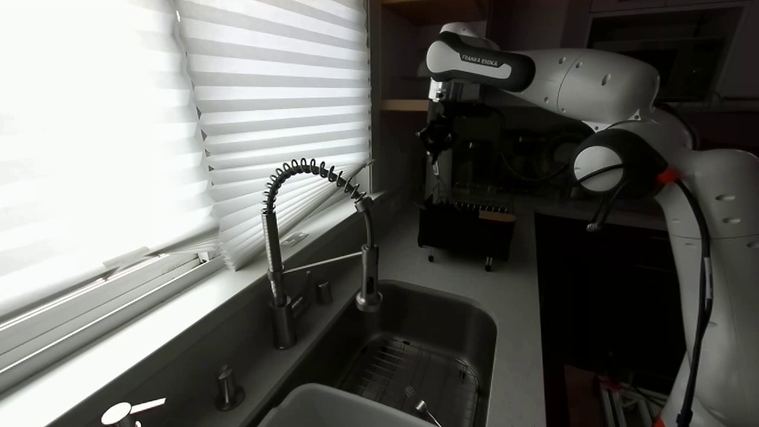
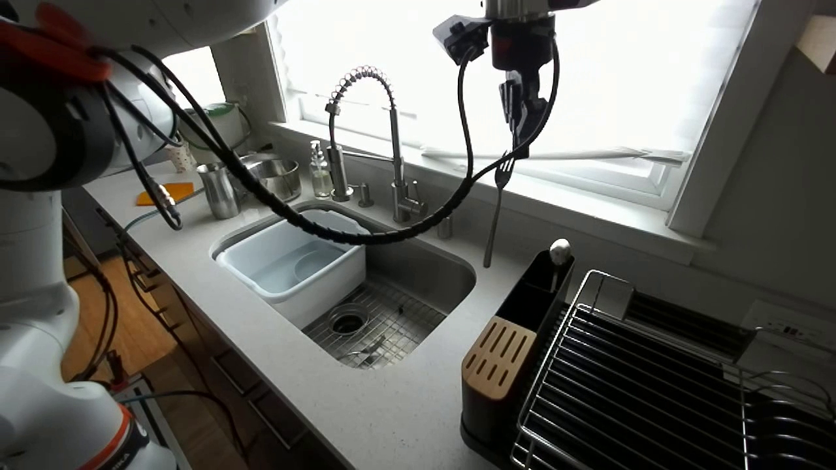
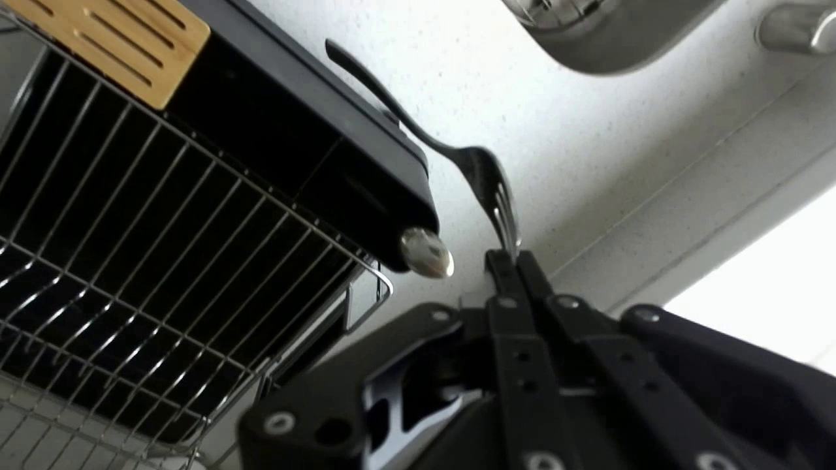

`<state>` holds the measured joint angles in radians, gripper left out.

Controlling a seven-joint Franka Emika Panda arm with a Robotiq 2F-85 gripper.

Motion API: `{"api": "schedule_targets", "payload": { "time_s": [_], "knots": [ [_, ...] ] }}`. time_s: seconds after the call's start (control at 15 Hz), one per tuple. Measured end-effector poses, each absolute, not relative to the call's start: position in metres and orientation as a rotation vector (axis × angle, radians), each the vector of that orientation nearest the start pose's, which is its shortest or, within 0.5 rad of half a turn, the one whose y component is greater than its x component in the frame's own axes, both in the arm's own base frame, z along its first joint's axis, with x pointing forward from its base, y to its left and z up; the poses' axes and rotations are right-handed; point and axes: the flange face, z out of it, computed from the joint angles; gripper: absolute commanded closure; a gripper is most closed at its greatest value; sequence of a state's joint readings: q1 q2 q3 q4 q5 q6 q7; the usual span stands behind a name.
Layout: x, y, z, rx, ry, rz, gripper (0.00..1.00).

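Observation:
In the wrist view my gripper is shut on the tines of a metal fork. The fork's handle points away from the fingers, toward the dark cutlery caddy. In an exterior view the fork hangs below the gripper with its handle down, slightly tilted, above the counter between sink and caddy. A spoon stands bowl-up in the end compartment of the caddy, close to the fork in the wrist view. Gripper and fork look dark and small in an exterior view, above the caddy.
A wire dish rack adjoins the caddy, which has a slotted wooden top at one end. The sink holds a white basin and another fork. A spring faucet rises by the window sill.

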<state>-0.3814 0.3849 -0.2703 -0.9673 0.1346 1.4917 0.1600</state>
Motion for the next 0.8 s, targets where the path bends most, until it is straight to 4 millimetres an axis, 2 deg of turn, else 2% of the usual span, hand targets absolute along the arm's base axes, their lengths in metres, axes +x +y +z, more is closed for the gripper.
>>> {"api": "schedule_targets", "payload": {
  "time_s": [0.33, 0.8],
  "knots": [
    [0.562, -0.34, 0.622, -2.936, 1.208, 0.054, 0.99],
    [0.598, -0.333, 0.526, -2.992, 1.294, 0.373, 0.99]
  ]
}}
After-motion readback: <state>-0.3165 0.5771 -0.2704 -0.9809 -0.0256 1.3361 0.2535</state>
